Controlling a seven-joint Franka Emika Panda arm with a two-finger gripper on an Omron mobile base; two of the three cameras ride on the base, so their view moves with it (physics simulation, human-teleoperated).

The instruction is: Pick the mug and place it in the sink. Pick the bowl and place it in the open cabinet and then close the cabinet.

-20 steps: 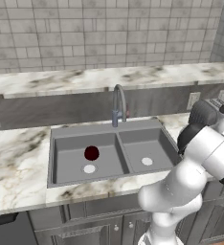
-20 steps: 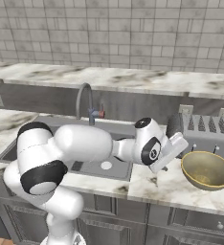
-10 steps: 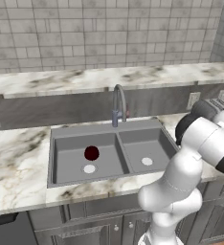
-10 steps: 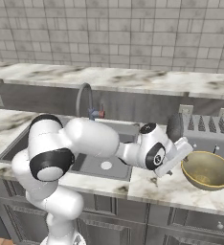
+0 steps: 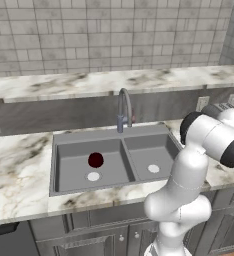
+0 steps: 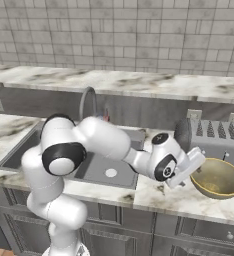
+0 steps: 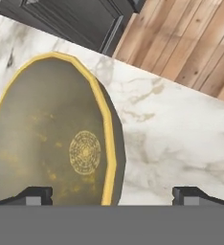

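The mug (image 5: 95,160) is being seen upright in the left basin of the sink (image 5: 114,137), just behind that basin's pale drain, well apart from the arm. The bowl (image 6: 217,178) is being carried by the marble worktop (image 6: 164,197) to the right of the sink, near the worktop's front edge and just in front of the toaster (image 6: 212,140). The gripper (image 7: 112,194) is being held directly over the bowl's rim, with the jaws spread wide and nothing being grasped between them: in the hand view one fingertip (image 7: 35,194) is being shown over the bowl's olive inside and the other over bare marble beyond the rim. In the right base view the hand is being held just left of the bowl.
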